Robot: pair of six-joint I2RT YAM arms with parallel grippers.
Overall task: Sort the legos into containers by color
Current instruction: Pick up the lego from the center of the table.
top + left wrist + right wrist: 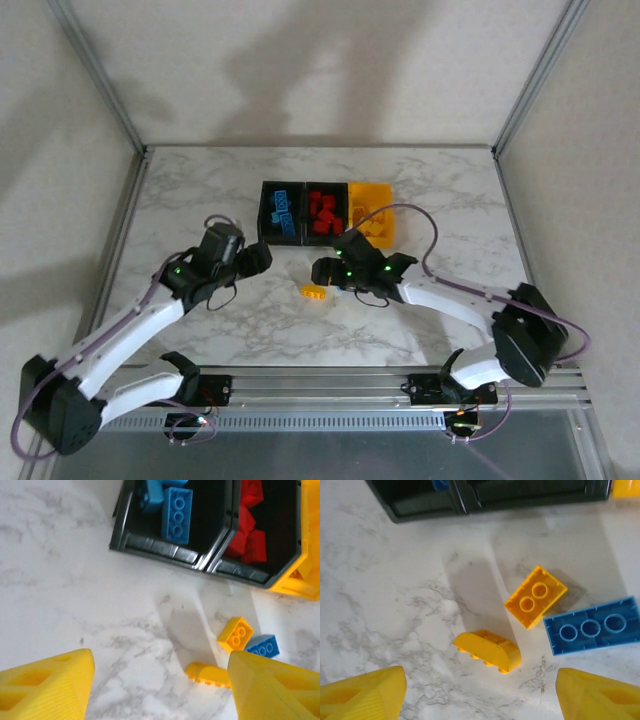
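Three containers stand in a row at mid-table: a black bin (280,210) holding blue legos, a black bin (325,210) holding red legos, and a yellow bin (372,218). In front of them a rounded yellow lego (487,650) lies on its side, with an upturned yellow lego (535,596) and an upturned blue lego (592,626) beside it. My right gripper (480,692) hovers open just above and short of the rounded one (314,292). My left gripper (160,680) is open and empty, left of those loose legos (207,674) and short of the blue-filled bin (170,550).
Both grippers (258,258) (322,270) sit close together in front of the bins. White marble tabletop (200,200) stretches left and right of the bins, and metal frame posts (100,70) rise at the back corners.
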